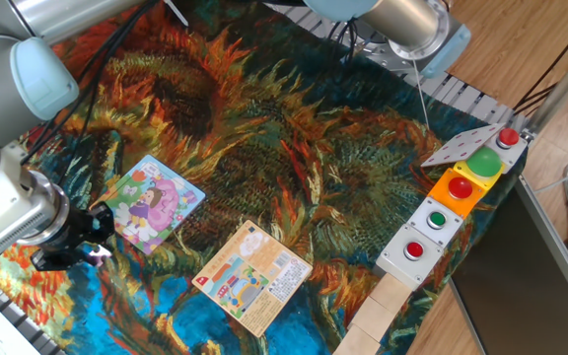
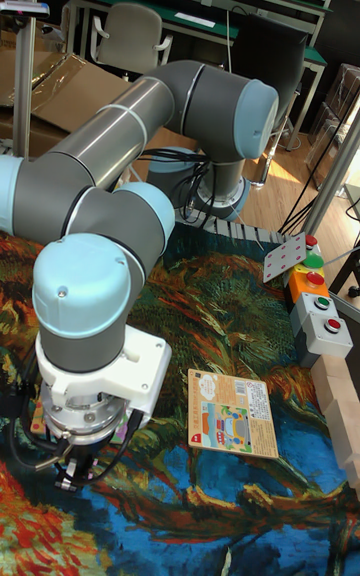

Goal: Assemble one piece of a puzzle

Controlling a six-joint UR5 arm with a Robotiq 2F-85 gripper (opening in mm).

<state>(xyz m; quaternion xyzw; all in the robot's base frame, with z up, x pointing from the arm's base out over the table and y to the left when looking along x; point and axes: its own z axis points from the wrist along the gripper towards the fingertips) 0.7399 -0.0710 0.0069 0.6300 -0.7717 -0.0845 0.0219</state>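
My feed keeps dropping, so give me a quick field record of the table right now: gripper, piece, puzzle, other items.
gripper: low at the table's near-left edge, beside the puzzle's left corner
piece: small pale bit at the fingertips; whether it is gripped cannot be told
puzzle: square board flat on the sunflower cloth, just right of the gripper
card: orange printed rectangle, flat, nearer the front than the puzzle
button boxes: row along the right edge

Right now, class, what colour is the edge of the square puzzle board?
Light blue; the puzzle shows it best in the fixed view.
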